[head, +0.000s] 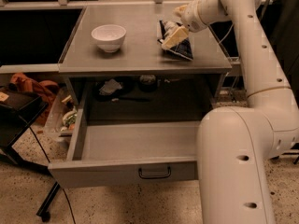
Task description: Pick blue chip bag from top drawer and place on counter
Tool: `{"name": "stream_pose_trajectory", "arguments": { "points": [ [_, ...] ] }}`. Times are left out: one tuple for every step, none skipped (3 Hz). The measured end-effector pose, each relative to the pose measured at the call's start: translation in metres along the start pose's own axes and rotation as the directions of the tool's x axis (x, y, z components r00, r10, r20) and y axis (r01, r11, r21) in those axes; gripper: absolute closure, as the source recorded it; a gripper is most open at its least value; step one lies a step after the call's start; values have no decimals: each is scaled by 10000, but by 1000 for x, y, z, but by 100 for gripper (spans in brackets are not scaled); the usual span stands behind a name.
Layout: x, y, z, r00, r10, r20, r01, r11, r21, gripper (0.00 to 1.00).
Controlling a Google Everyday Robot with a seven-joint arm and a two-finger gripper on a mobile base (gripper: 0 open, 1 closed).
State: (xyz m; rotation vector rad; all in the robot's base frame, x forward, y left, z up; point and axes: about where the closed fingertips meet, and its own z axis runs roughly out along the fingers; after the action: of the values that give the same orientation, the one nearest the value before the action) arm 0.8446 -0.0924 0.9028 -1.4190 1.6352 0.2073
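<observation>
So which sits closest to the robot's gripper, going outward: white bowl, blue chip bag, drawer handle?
The gripper is over the counter, right side.
1. blue chip bag, right at it.
2. white bowl, on the left.
3. drawer handle, low on the open top drawer.

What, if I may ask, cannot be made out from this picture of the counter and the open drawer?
- Camera view: the pincer sits on the blue chip bag on the counter, covering its upper part. It does not hold the bag.
- The bag's print is too small to read.
- The robot arm hides the top drawer's right end.
- Shadow hides items in the recess beside a pale scrap.
</observation>
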Motion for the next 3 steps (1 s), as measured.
{"name": "stream_pose_trajectory", "arguments": {
  "points": [
    [0,0,0,10000,0,0,0,10000,0,0],
    [-2,-1,-15,9995,280,148,-281,9996,47,0],
    [-26,-5,-53,9993,229,291,-238,9992,309,0]
  ]
}}
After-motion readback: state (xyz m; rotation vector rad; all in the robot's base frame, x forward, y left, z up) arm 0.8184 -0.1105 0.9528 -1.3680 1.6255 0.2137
